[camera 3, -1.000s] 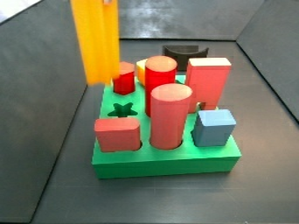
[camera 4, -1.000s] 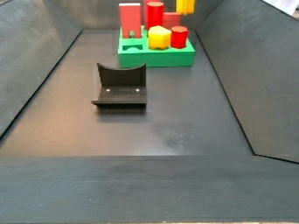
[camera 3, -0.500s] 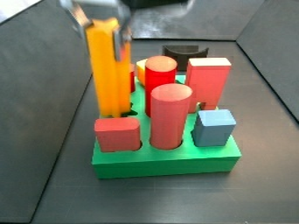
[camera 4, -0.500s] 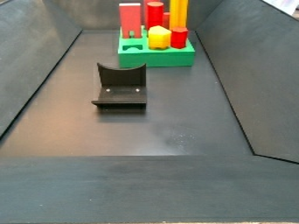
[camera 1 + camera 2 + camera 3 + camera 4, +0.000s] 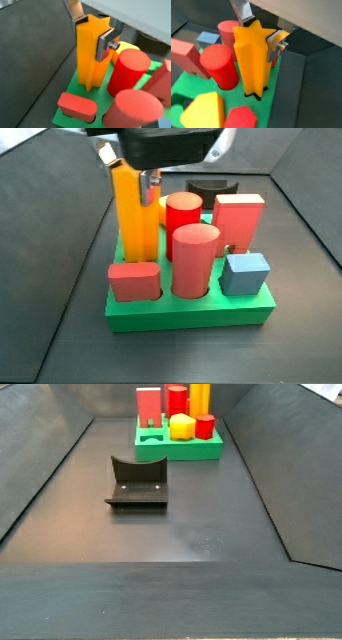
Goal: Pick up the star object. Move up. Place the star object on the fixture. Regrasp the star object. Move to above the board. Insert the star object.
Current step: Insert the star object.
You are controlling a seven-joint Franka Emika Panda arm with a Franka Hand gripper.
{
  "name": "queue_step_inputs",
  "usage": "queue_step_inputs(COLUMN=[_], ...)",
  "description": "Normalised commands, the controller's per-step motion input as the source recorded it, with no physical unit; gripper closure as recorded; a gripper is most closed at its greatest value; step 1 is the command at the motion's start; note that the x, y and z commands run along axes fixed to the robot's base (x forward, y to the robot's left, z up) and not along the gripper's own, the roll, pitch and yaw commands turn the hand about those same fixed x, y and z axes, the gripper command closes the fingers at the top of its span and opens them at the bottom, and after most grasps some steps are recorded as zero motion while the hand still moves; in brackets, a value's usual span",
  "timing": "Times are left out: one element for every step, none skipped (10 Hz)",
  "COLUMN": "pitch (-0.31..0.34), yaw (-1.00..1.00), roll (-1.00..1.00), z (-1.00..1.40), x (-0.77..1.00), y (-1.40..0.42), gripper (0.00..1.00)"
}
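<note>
The star object (image 5: pixel 134 213) is a tall yellow-orange star-shaped block, standing upright at the left side of the green board (image 5: pixel 187 313). Its lower end is at the mouth of the star-shaped hole, whose dark edge shows around its foot in a wrist view (image 5: pixel 255 93). My gripper (image 5: pixel 130 168) is shut on the star's top end; in both wrist views the silver fingers (image 5: pixel 103 44) (image 5: pixel 274 46) press its sides. The gripper's midpoint lies on the star (image 5: pixel 92 32) (image 5: pixel 256 32). The star (image 5: pixel 201 399) also shows at the far end of the bin. The black fixture (image 5: pixel 136 482) stands empty mid-floor.
Red cylinders (image 5: pixel 195 258) (image 5: pixel 183 208), a salmon block (image 5: pixel 134 281), a blue cube (image 5: pixel 246 273), a tall red-salmon block (image 5: pixel 239 223) and a yellow block (image 5: pixel 182 426) stand close around the star. Dark sloping bin walls (image 5: pixel 54 474) enclose the floor.
The star has come right and down from a hover at the board's left, and its lower end has come to the star-shaped hole. The gripper has come into the side view.
</note>
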Motion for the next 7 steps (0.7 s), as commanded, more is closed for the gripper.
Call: queue_step_inputs(pitch=[-0.003, -0.004, -0.049, -0.034, -0.003, -0.02, 0.0], yaw=[-0.28, 0.0, -0.53, -0.24, 0.0, 0.0, -0.37], roll=[0.0, 0.0, -0.13, 0.02, -0.01, -0.03, -0.01], z=[0.0, -0.04, -0.46, -0.08, 0.0, -0.14, -0.46], x=[0.0, -0.07, -0.61, -0.3, -0.05, -0.08, 0.0], y=[-0.02, 0.13, 0.22, 0.0, 0.06, -0.09, -0.45], gripper=[1.0, 1.0, 1.0, 1.0, 1.0, 1.0, 1.0])
